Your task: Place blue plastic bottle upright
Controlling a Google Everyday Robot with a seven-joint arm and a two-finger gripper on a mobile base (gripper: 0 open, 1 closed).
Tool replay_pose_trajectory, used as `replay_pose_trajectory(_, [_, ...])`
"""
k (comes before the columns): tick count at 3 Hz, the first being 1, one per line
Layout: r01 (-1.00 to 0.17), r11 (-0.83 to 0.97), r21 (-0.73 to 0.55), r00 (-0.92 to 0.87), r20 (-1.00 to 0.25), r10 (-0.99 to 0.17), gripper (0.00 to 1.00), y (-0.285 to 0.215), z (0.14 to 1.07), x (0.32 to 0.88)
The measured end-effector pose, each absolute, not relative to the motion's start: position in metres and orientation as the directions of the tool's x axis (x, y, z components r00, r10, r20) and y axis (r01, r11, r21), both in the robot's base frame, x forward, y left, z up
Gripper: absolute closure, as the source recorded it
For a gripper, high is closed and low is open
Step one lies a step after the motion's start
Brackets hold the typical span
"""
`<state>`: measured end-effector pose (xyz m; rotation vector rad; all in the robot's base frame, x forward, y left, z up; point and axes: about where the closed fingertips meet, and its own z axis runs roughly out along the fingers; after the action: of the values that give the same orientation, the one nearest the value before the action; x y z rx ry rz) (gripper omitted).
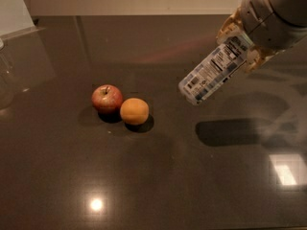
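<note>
The blue plastic bottle point(213, 71) is clear with a pale blue-and-white printed label. It hangs in the air at the upper right, tilted, its base pointing down-left. My gripper point(242, 44) is shut on the bottle's upper end, and its tan fingers point(229, 27) show on either side of the bottle. The cap end is hidden inside the gripper. The bottle's shadow point(230, 131) lies on the dark table below it.
A red apple point(107, 98) and an orange point(134, 110) sit side by side, touching, on the dark glossy table point(153, 186), left of the bottle. A clear glass object point(5, 80) stands at the far left edge.
</note>
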<state>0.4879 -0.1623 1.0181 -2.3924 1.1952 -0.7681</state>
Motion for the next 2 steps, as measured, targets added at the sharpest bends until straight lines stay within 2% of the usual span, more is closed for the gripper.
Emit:
replay_pose_trajectory(1, [-0.499,-0.696,-0.517,0.538,0.445,-0.716,1.0,-0.1731,1.029,0.5064])
replay_pose_trajectory(2, [-0.499,-0.695,-0.518,0.537,0.445,-0.717,1.0,-0.1728,1.0298,0.506])
